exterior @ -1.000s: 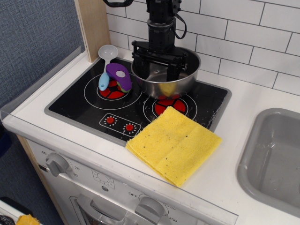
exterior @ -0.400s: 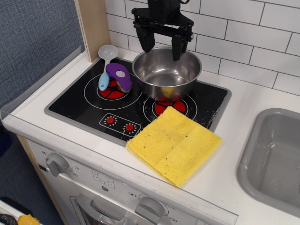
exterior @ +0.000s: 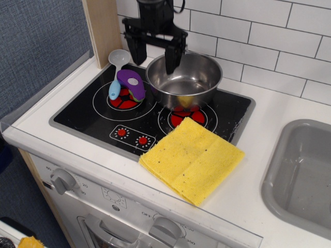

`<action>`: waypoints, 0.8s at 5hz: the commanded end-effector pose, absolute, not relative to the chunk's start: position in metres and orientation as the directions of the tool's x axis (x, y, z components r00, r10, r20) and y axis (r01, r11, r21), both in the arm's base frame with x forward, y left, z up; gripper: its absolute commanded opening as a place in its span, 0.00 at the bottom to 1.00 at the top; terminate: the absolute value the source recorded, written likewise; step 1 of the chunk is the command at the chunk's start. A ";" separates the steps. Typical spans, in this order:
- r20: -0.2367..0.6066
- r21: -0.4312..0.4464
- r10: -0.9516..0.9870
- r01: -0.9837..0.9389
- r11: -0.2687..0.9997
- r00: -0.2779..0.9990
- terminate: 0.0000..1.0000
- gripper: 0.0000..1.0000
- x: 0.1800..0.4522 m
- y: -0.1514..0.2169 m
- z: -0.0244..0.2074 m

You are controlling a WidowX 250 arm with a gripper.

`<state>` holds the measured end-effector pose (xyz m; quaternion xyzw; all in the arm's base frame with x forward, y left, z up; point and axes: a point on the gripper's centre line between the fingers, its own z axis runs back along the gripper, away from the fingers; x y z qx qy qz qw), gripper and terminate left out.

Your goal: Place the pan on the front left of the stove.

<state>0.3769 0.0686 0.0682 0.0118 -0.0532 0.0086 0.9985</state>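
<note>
The shiny steel pan [exterior: 184, 80] stands on the black stove [exterior: 83, 113], at the back of the right red burner [exterior: 187, 117], upright and empty. My gripper [exterior: 153, 54] is open and empty. It hangs above the pan's left rim and the back of the stove, with its right finger over the rim and its left finger outside the pan. It does not touch the pan.
A purple and green toy with a white spoon [exterior: 124, 82] lies on the left burner. A yellow cloth [exterior: 192, 159] covers the stove's front right corner. The grey sink basin [exterior: 302, 175] is at the right. A wooden post [exterior: 103, 28] and a tiled wall stand behind.
My gripper was down in the pan a second ago. It has risen and moved left to above the pan's left rim. The pan has stayed put.
</note>
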 end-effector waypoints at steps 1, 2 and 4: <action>0.053 0.010 0.018 -0.019 1.000 0.998 0.00 1.00 0.385 0.072 0.047; 0.000 -0.008 -0.006 0.006 1.000 1.000 0.00 1.00 0.386 0.061 0.028; 0.043 0.019 -0.084 0.083 0.996 0.996 0.00 0.00 0.381 0.040 0.043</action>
